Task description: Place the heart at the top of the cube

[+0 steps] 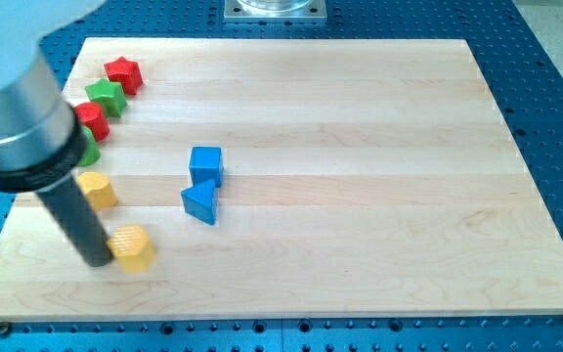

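Yellow hexagon [133, 246] is sitting near the counter's [360, 196] bottom-left corner, with my tip [99, 260] pressing against its left side. Blue cube [205, 164] is lying well apart toward the view's upper right, touching a blue triangular block [200, 202] just below it. No jaws showing on this rod, nothing being gripped; another yellow block [98, 191], red star [123, 73], green star [107, 97], and a red block [91, 119] are lining the left edge.

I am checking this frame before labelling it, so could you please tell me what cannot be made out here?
- Green block, camera view: mostly hidden behind the arm's grey housing, shape unreadable.
- Red block beside it: its left part is covered by the same housing, shape uncertain.
- My tip: its contact with the yellow hexagon cannot be confirmed; they look touching.
- Yellow block: left edge behind the rod.
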